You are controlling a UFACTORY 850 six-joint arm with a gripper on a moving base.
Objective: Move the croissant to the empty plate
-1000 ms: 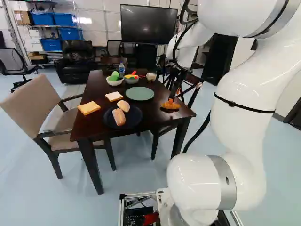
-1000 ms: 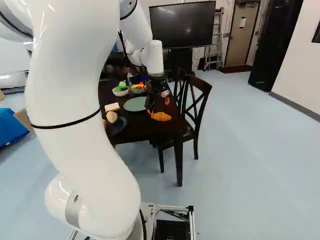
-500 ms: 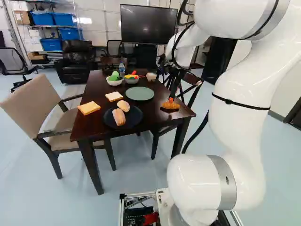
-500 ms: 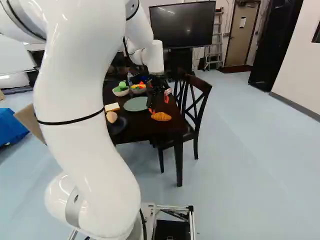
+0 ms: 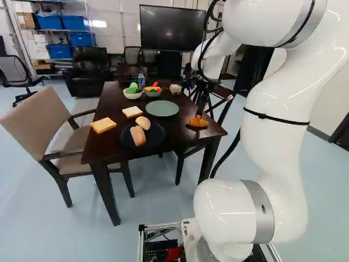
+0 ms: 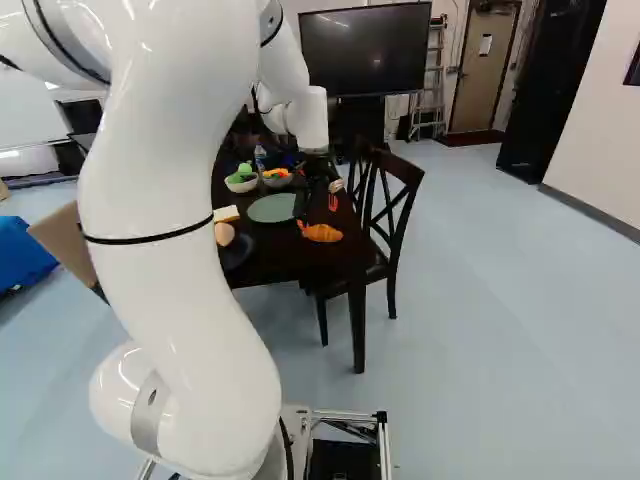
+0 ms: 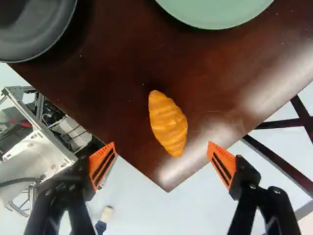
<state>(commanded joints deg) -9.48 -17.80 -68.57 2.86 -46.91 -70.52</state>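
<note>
Croissant [image 7: 167, 122] on glossy dark table [image 5: 175, 131], claw [image 6: 316, 213] spread open above.
Television [image 5: 172, 28] beyond; beige chair [image 5: 41, 120] beside the table.

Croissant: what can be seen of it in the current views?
The croissant is orange-brown, ridged crosswise, plump in the middle and narrower at its ends. It looks whole; real or toy, I cannot tell. It lies on the dark table near a corner, and neither finger of the open gripper touches it.
</note>
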